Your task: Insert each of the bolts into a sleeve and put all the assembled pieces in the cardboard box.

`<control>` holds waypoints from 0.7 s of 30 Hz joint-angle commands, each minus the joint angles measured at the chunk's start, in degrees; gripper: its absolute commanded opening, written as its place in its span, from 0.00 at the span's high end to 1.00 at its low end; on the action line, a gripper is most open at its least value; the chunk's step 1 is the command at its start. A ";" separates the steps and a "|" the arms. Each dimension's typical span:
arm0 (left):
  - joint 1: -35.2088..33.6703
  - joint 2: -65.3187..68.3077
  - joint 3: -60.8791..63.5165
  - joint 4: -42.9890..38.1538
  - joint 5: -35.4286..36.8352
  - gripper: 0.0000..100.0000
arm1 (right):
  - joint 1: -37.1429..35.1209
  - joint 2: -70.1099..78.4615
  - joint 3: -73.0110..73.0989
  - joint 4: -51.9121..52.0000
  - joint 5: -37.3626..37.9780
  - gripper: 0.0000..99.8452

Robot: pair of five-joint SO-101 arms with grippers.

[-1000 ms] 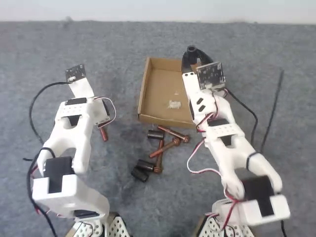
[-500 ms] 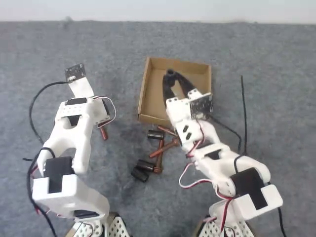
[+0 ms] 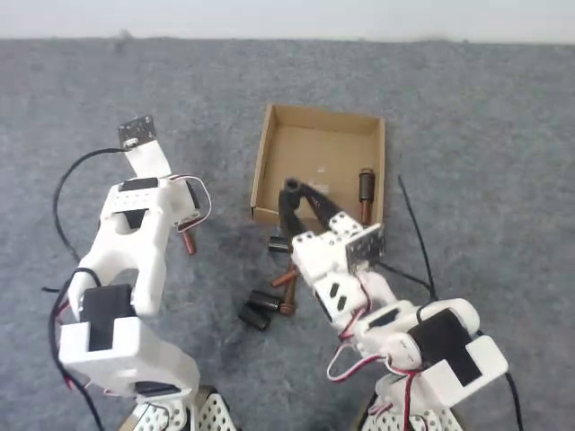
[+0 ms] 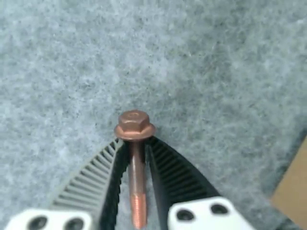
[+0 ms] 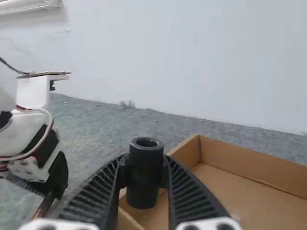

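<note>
Bolt (image 4: 136, 160) coppery metal, dull sheen; sleeve (image 5: 144, 172) matt black; cardboard box (image 3: 314, 166) matt; carpet (image 3: 485, 117) rough grey cloth

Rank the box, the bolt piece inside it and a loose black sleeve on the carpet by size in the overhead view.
Largest: box.
Next: piece inside it.
Smallest: sleeve, the lowest loose one.
All lie at one level, so nearness barely matters.

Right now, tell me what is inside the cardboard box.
One sleeved bolt lies by one wall of the cardboard box. The right tool, shut on a sleeve, covers the near corner.
</note>
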 commanded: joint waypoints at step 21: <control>-0.26 -0.18 -3.21 -0.97 -0.44 0.99 | -5.49 -0.75 11.08 -11.74 -0.44 0.99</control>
